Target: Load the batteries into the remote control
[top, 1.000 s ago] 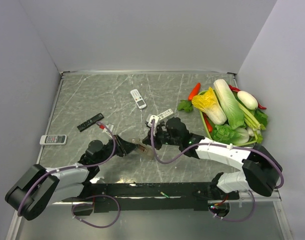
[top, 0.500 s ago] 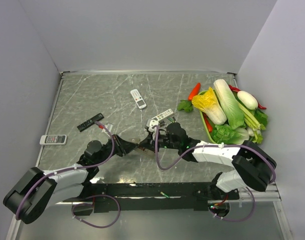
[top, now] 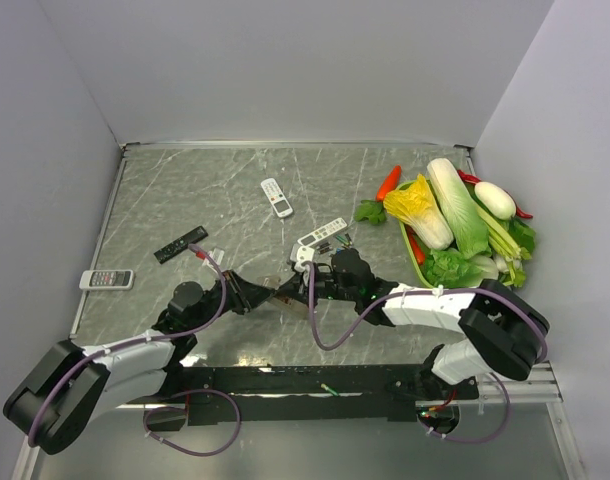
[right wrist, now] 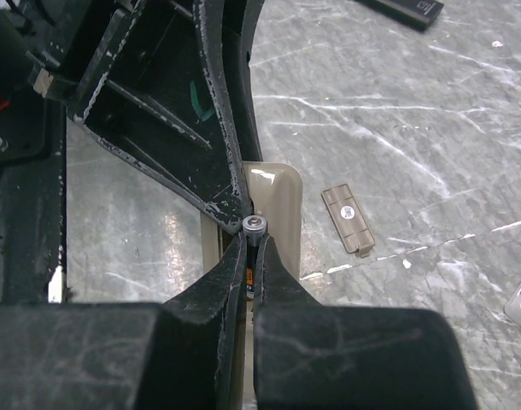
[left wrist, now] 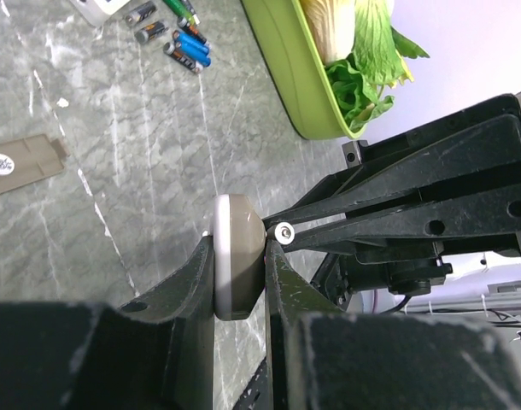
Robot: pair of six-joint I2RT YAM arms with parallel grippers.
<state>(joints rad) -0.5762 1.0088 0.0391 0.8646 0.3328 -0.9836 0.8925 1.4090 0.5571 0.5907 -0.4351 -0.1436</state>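
As left tool [left wrist: 240, 272] clamps remote control [left wrist: 237, 224], right tool [right wrist: 253, 243] has reached it

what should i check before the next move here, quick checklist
1. Left pincer clamped on the grey-beige rectangular remote control: ok.
2. Right pincer shut, tips at the remote: ok.
3. Battery held in the right pincer: cannot tell.
4. Flat grey-beige battery cover off, lying on the grey marble table: ok.
5. Small cylindrical batteries loose on the table: ok.
6. Battery bay facing the right pincer: cannot tell.
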